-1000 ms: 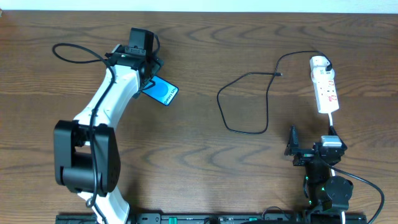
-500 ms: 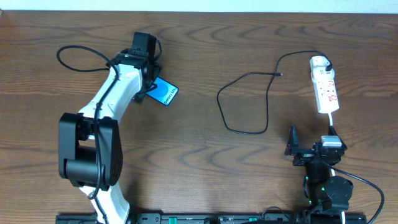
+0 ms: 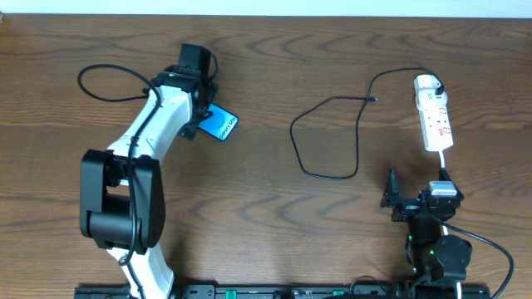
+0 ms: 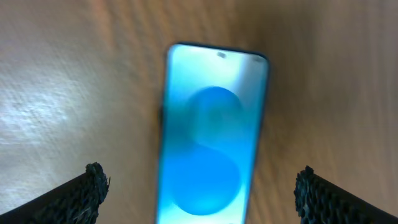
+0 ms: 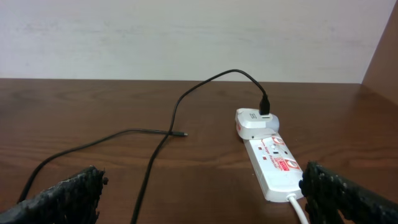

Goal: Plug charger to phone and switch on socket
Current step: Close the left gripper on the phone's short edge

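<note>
The slim rectangular phone with the bright blue-cyan screen lies flat on the brown wooden table. It is directly under the left pincer, between its two black fingertips.

Vs. one sec ago, the lower part of the left arm turned and the wrist came down a little, so this pincer sits lower over the phone. The phone itself did not move. The wrist view is blurred, so I judge the arm is in motion. For the task this means the grasp of the phone is only being prepared; plugging and switching are both not done yet.

The left pincer is wide apart, wider than the phone, and holds nothing. I see no contact w/ the phone.

The long thin black charger cable makes a loose loop well apart from it, on its right side. The small plug lies free on the wood.

The right pincer is also fully apart and empty. The narrow white power strip with red marks is ahead of it, a bit to the right, and the plug is ahead-left
</note>
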`<state>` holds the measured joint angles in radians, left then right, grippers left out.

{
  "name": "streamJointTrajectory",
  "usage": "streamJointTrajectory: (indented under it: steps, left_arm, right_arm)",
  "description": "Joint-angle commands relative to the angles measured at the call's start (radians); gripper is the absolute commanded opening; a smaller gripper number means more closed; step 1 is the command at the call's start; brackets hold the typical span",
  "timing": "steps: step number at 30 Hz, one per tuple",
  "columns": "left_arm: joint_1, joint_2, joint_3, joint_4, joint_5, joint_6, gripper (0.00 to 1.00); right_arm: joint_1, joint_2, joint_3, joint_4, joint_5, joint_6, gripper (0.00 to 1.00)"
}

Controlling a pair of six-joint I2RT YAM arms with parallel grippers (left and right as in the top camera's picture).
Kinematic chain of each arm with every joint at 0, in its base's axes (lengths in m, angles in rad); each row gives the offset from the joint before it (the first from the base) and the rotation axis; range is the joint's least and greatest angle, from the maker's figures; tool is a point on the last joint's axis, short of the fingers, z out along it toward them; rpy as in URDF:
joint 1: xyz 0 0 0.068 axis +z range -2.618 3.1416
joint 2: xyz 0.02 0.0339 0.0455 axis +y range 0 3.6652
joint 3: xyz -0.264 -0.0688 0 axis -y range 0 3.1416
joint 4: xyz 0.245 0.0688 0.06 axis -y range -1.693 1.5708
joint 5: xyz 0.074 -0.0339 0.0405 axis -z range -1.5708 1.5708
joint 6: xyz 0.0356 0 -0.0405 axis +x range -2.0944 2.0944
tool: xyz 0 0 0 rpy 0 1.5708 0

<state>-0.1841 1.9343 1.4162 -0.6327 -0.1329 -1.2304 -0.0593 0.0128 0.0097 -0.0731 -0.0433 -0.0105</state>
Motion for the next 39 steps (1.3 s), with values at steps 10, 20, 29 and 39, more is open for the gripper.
streamJointTrajectory:
  steps: [10, 20, 29, 39]
  left_arm:
    - [-0.055, 0.077, 0.019, 0.077, -0.041, 0.152, 0.98]
    - [-0.044, 0.099, 0.024, 0.097, -0.086, 0.184, 0.98]
    - [-0.044, 0.144, 0.024, 0.116, -0.089, 0.187, 0.98]
    - [-0.042, 0.163, 0.023, 0.114, -0.123, 0.192, 0.98]
  right_arm:
    - [0.007, -0.003, -0.003, -0.002, 0.011, 0.01, 0.99]
    - [0.007, -0.003, -0.003, -0.002, 0.011, 0.01, 0.99]
    - [0.007, -0.003, -0.003, -0.002, 0.011, 0.01, 0.99]
    - [0.007, -0.003, -0.003, -0.002, 0.011, 0.01, 0.99]
